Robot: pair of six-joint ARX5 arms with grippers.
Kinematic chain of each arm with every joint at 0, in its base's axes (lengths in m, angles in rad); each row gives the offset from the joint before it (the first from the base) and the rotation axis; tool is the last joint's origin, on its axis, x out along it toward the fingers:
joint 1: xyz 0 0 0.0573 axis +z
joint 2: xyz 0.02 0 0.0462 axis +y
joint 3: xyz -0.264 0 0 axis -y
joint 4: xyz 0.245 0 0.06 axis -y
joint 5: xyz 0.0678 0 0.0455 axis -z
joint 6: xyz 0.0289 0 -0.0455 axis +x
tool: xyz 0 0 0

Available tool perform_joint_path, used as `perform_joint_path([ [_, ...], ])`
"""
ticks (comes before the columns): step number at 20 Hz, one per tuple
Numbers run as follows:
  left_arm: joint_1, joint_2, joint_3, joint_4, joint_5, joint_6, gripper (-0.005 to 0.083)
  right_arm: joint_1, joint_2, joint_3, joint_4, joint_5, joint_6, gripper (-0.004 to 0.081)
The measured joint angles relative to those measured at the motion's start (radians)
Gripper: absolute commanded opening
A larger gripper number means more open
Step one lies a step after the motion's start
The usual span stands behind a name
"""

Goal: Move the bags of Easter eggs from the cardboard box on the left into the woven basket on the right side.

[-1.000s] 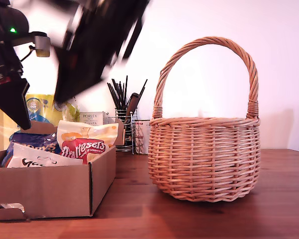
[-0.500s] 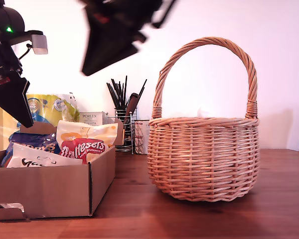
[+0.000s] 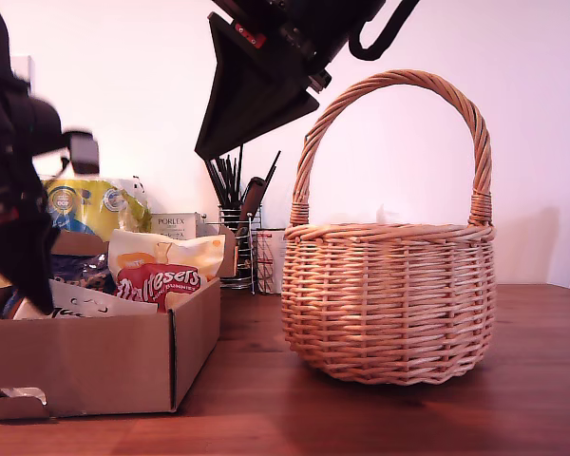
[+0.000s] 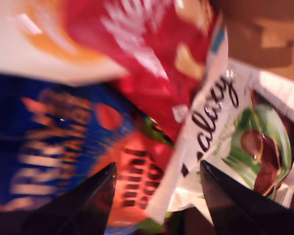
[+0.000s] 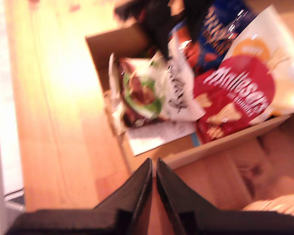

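Observation:
The cardboard box (image 3: 95, 366) stands at the exterior view's left and holds several pouches: red Maltesers (image 3: 157, 280), white Galaxy (image 3: 95, 304) and a dark blue one (image 3: 76, 271). My first gripper (image 3: 36, 299) is low over the box, open, its fingertips (image 4: 95, 188) just above the blue pouch (image 4: 49, 137) and the Galaxy pouch (image 4: 220, 122), holding nothing. My second gripper (image 3: 207, 150) hangs high up, left of the woven basket's (image 3: 389, 294) handle in the exterior view. It is shut and empty (image 5: 153, 164), and it looks down on the box (image 5: 220, 144).
Behind the box stand a large yellow-and-blue pack (image 3: 90, 204), a small Porlex carton (image 3: 174, 226) and a wire utensil holder (image 3: 236, 237). All of it rests on a brown wooden table (image 3: 266, 408). The basket's arched handle (image 3: 399, 81) rises close to the second arm.
My first gripper has dropped from above the box down to the pouches. The second arm has swung from over the box towards the basket handle in the exterior view.

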Motion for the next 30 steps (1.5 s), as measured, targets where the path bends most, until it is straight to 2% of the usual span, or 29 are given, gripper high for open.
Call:
perform_joint_path([
  [6,-0.02,0.044,0.018,-0.072,0.02,-0.012,0.0483,-0.044,0.0,0.0,0.019,0.0,0.0,-0.0013],
  [10,-0.032,0.055,0.024,-0.079,0.06,-0.027,0.0283,-0.058,0.0,0.0,0.024,0.0,0.003,-0.0013],
  [13,-0.047,0.059,0.024,-0.087,0.071,-0.027,0.0035,-0.058,0.0,0.0,0.027,0.0,0.012,-0.0013],
  [14,-0.047,0.06,0.024,-0.089,0.071,-0.022,-0.0021,-0.058,0.0,0.0,0.029,0.0,0.022,-0.0013],
  [23,-0.051,0.072,0.029,-0.148,0.047,0.015,-0.0024,-0.058,0.0,0.0,0.032,0.0,0.026,-0.0013],
  [27,-0.051,0.072,0.101,-0.258,0.052,0.015,-0.0024,-0.058,0.0,0.0,0.031,0.0,0.03,-0.0013],
  [30,-0.051,0.072,0.178,-0.339,0.108,-0.012,-0.0024,-0.063,0.0,0.0,0.026,0.0,0.049,-0.0013],
])
